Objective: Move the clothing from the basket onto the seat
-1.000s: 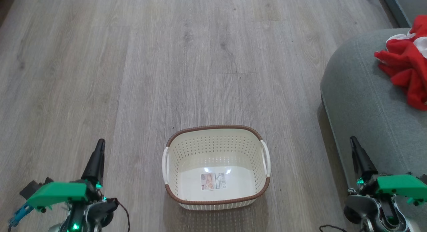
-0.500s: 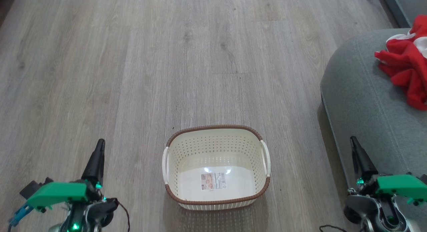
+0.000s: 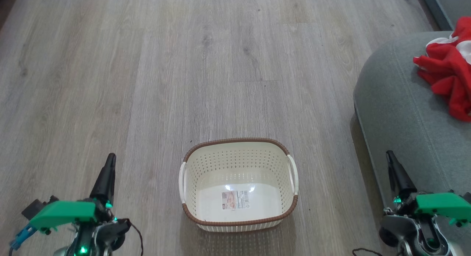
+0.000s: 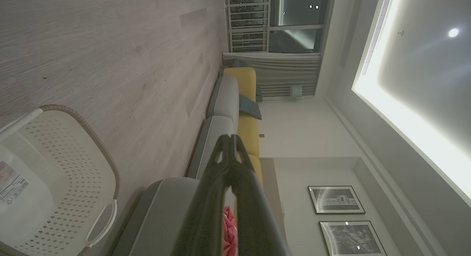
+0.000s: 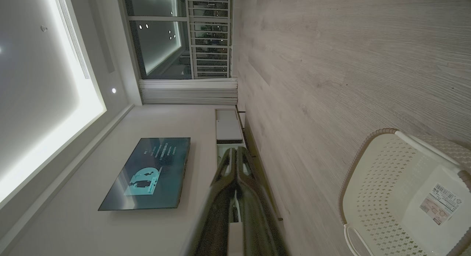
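The clothing (image 3: pixel 447 75) lies crumpled on the seat (image 3: pixel 397 112) near its rounded far corner; the basket (image 3: pixel 235 141) stands on the floor (image 3: pixel 147 64). The left gripper (image 3: pixel 109 160) and right gripper (image 3: pixel 389 156) are both pressed together.

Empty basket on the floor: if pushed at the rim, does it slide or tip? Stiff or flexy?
Likely slides: the basket sits empty and low on smooth wood-look floor, so probably light. Tipping seems unlikely; it is wider than tall. Perforated thin plastic walls may flex a little under a pinch.
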